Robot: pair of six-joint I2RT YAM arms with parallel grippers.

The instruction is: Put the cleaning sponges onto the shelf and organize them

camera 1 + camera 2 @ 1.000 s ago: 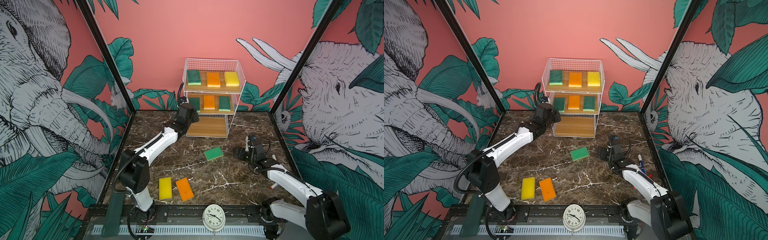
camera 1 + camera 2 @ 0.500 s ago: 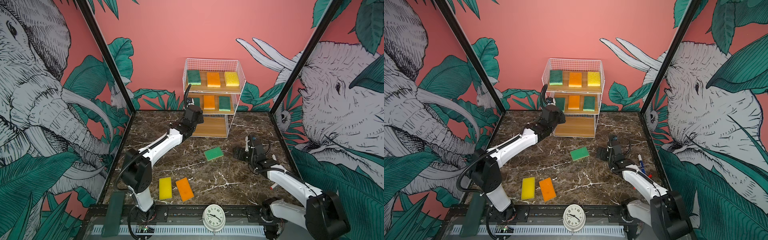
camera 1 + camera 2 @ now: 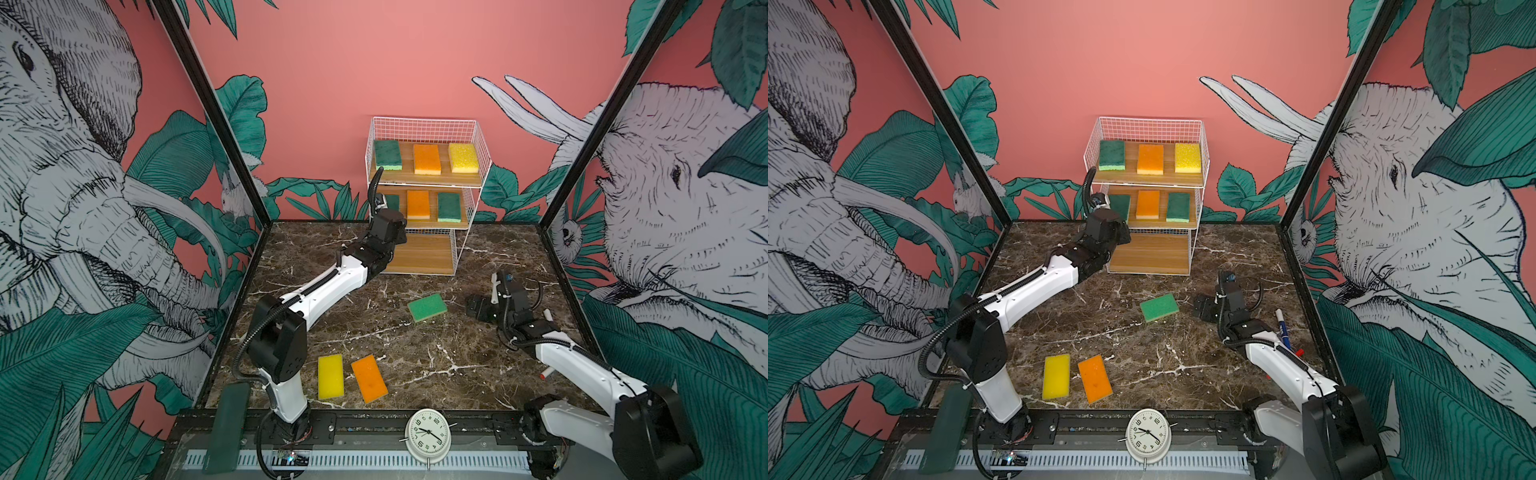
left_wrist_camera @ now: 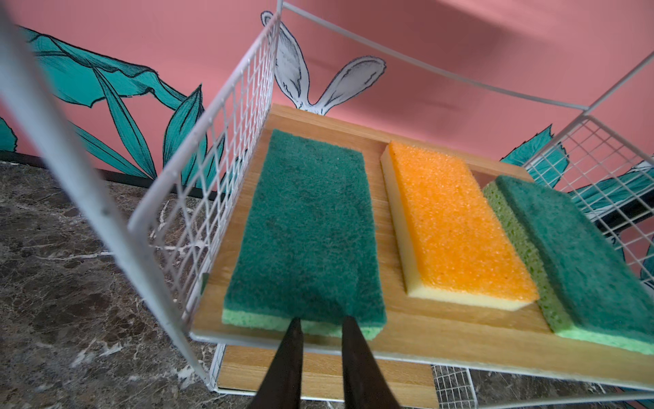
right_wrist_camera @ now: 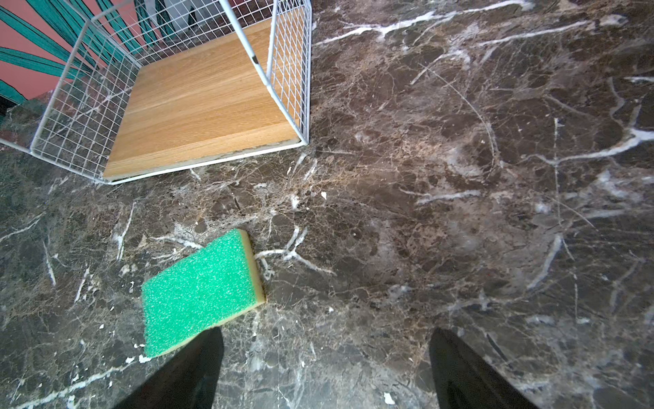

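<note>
Wire-and-wood shelf (image 3: 424,253); rough foam sponges (image 3: 427,307).

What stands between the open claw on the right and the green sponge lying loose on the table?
Nothing visible. Only bare marble table separates the right gripper, jaws open, from the green sponge just ahead. Beyond it, the shelf's empty bottom board lies across open tabletop, its front unblocked.

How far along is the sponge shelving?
Done: top board and middle board each hold three sponges. In hand: nothing; left gripper shut at the middle-left green sponge, right gripper open beside the loose green sponge. Left: that, yellow sponge, orange sponge; bottom board bare.
</note>
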